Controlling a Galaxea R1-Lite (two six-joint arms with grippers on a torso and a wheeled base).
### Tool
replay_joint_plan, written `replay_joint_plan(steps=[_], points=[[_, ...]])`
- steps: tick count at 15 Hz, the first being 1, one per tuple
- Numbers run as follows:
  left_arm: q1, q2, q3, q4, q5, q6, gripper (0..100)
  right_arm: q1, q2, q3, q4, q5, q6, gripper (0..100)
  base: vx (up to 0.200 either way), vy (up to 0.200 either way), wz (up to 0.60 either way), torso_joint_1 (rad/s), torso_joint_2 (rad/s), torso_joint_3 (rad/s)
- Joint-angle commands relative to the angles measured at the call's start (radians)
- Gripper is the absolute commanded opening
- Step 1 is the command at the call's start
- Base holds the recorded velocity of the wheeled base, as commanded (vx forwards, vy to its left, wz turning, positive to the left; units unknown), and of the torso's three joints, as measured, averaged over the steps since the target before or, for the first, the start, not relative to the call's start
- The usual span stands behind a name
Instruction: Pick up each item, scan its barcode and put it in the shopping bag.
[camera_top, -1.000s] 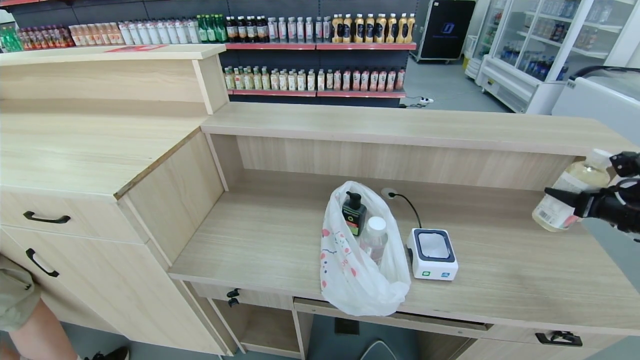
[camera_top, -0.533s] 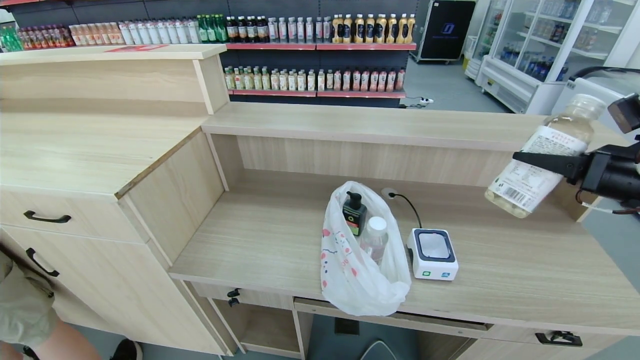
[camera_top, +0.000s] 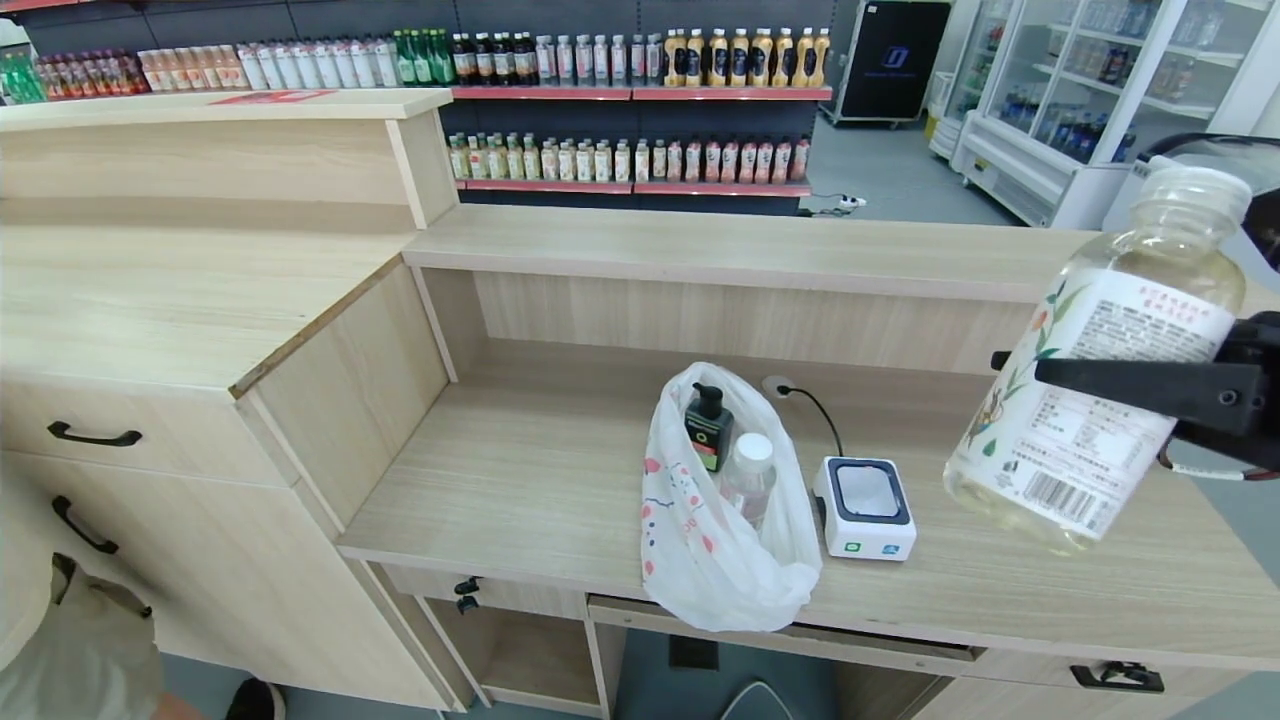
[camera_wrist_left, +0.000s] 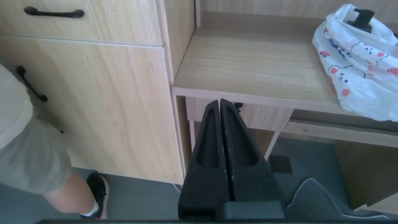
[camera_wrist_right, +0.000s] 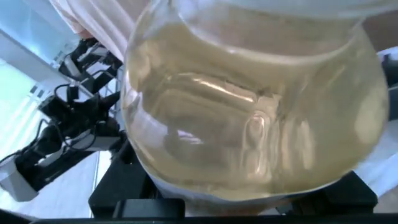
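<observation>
The right gripper (camera_top: 1025, 368) is clamped across the middle of the bottle (camera_top: 1120, 300), holding it tilted in the air above the right end of the counter (camera_top: 520, 480), cap up and away, base toward the robot. The scanner (camera_top: 866, 505) sits on the counter off to the bottle's left, its window facing up, just beside the bag (camera_top: 700, 540). The left gripper (camera_wrist_left: 220, 124) is held back from the counter, above its top, its fingers pressed together on nothing.

The step in hand appears to be the scan. The barcode (camera_top: 1062, 497) lies low on the label and faces up toward the head camera, so the wrist likely has to roll the bottle until that patch looks down at the window. The bottle should then travel left, stop near above the window and hold steady. The liquid inside may slosh, so a slow roll seems wise. The path should keep clear of the bag, which already holds a pump bottle (camera_top: 708, 428) and a capped bottle (camera_top: 750, 470).
</observation>
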Motion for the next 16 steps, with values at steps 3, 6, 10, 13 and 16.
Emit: replay_joint_plan(steps=[3, 6, 10, 13, 16], points=[[0.000, 0.000, 0.000, 0.000, 0.000, 0.001, 0, 0.163, -0.178, 0.007, 0.157, -0.049, -0.002, 0, 0.000, 0.000, 0.00, 0.000, 0.00, 0.000], [0.000, 0.000, 0.000, 0.000, 0.000, 0.001, 0, 0.258, -0.225, 0.023, 0.200, -0.152, -0.003, 0, 0.000, 0.000, 0.00, 0.000, 0.00, 0.000], [0.000, 0.000, 0.000, 0.000, 0.000, -0.001, 0, 0.259, -0.238, 0.073, 0.200, -0.160, -0.012, 0, 0.000, 0.000, 0.00, 0.000, 0.00, 0.000], [0.000, 0.000, 0.000, 0.000, 0.000, 0.001, 0, 0.259, -0.233, 0.099, 0.200, -0.160, -0.034, 0, 0.000, 0.000, 0.00, 0.000, 0.00, 0.000], [0.000, 0.000, 0.000, 0.000, 0.000, 0.001, 0, 0.258, -0.233, 0.118, 0.205, -0.160, -0.060, 0, 0.000, 0.000, 0.00, 0.000, 0.00, 0.000]])
